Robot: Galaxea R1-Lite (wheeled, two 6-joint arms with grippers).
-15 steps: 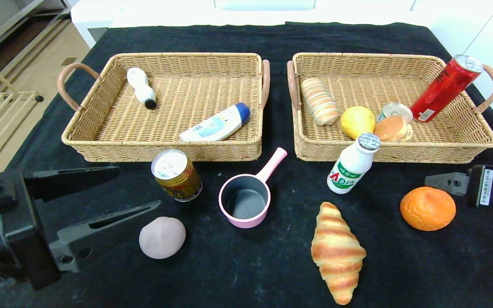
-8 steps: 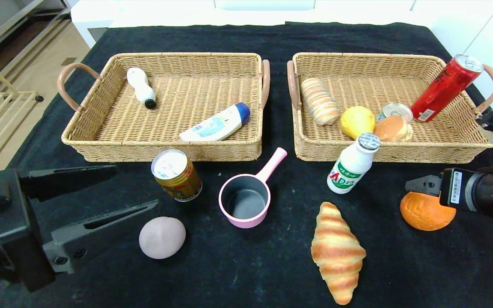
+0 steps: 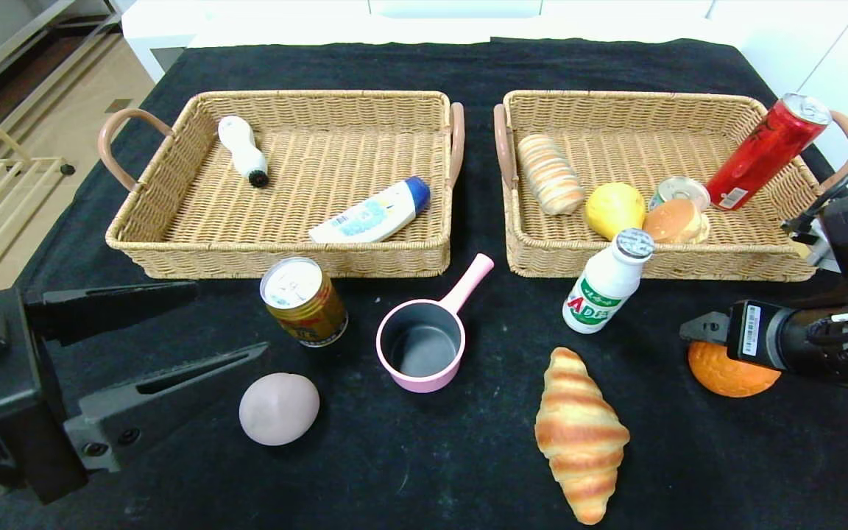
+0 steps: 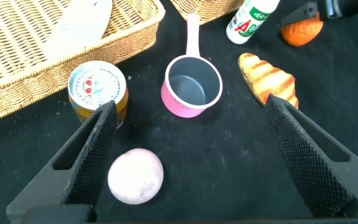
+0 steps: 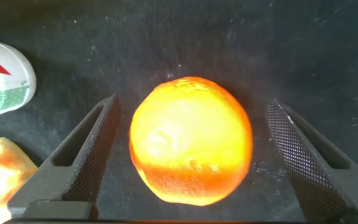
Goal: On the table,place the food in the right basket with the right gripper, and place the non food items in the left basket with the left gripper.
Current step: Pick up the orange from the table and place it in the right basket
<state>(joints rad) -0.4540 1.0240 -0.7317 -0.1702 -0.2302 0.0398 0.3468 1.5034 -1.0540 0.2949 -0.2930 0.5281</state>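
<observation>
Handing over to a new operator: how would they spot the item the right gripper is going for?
Start at the right wicker basket; on the black cloth in front of its near right corner lies a round orange fruit. The open right gripper straddles it without touching. It is the only round orange item, unlike the striped croissant nearby.

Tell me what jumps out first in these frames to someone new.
The right gripper hangs open over the orange at the table's front right, fingers either side. Behind, the right basket holds food, a red can leaning on its rim. The left gripper waits open near the pale ball.
</observation>
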